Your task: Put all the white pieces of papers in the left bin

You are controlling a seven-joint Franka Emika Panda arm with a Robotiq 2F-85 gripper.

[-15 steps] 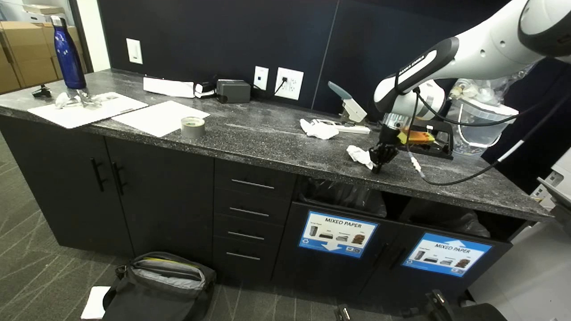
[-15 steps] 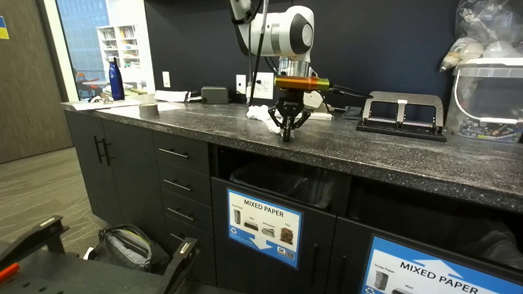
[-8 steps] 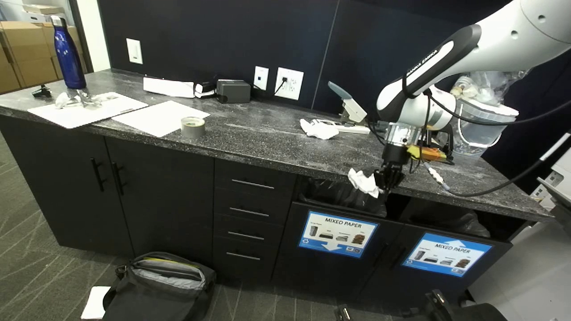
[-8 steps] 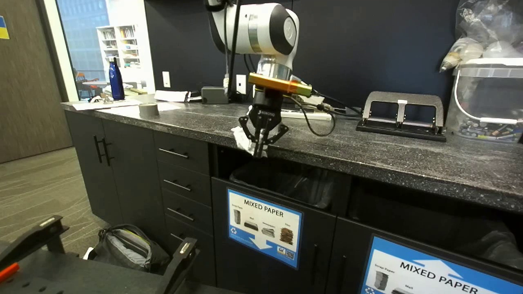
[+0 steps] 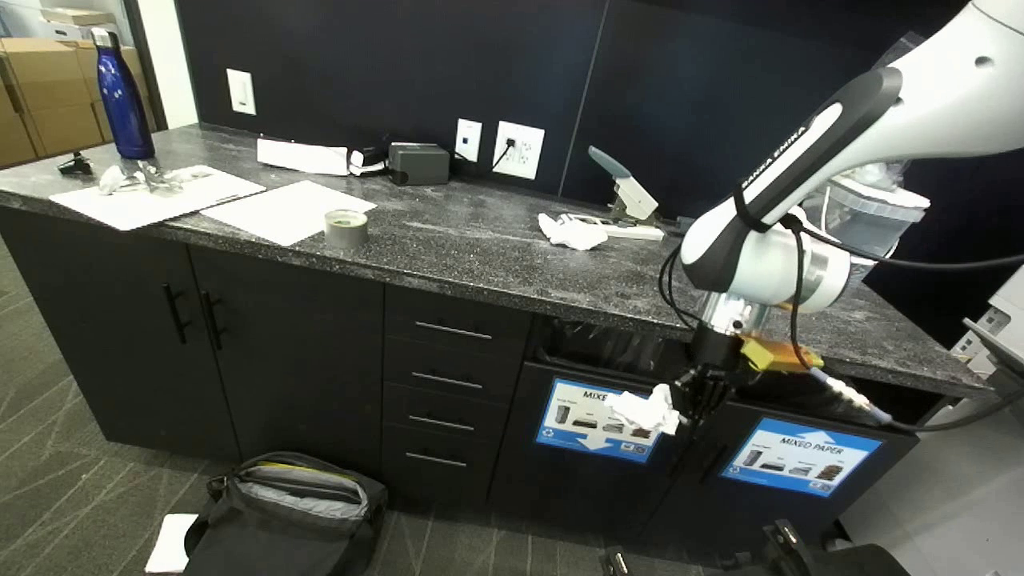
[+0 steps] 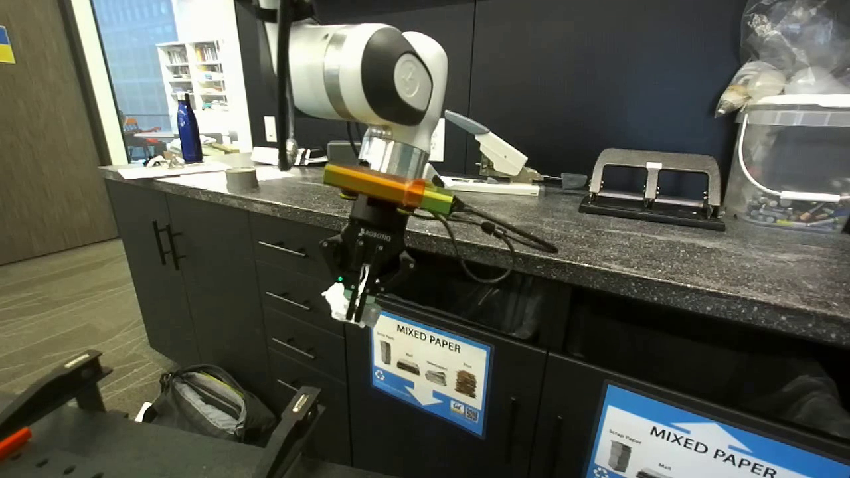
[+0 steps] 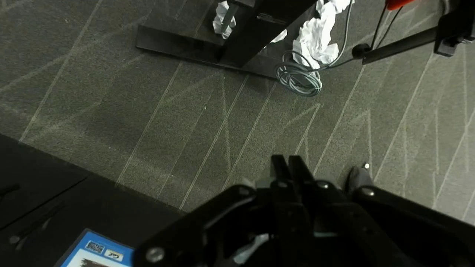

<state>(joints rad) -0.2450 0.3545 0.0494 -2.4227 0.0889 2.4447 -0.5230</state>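
My gripper point(image 6: 356, 317) pinches 1 crumpled paper point(image 5: 645, 411) outside the left bin point(image 5: 576, 496); another wad point(image 5: 572, 232), a stapler point(image 6: 505, 154) and a hole punch point(image 6: 652, 174) occupy the countertop point(image 5: 480, 256).

Both ext. views: bright, approx. even light, pale glow thru the window point(image 6: 136, 60), white sheets point(image 5: 280, 210) nearly blown out, soft sheen on worktop point(image 6: 302, 194). Left bin point(image 6: 510, 368) opening's in deep shadow. Wrist view's dimmer; my gripper point(image 7: 287, 160), incl. 2 fingertips point(image 7: 278, 165), is v. dark & out of focus.

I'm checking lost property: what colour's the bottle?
The bottle is blue with a silvery cap, clearest in an exterior view.
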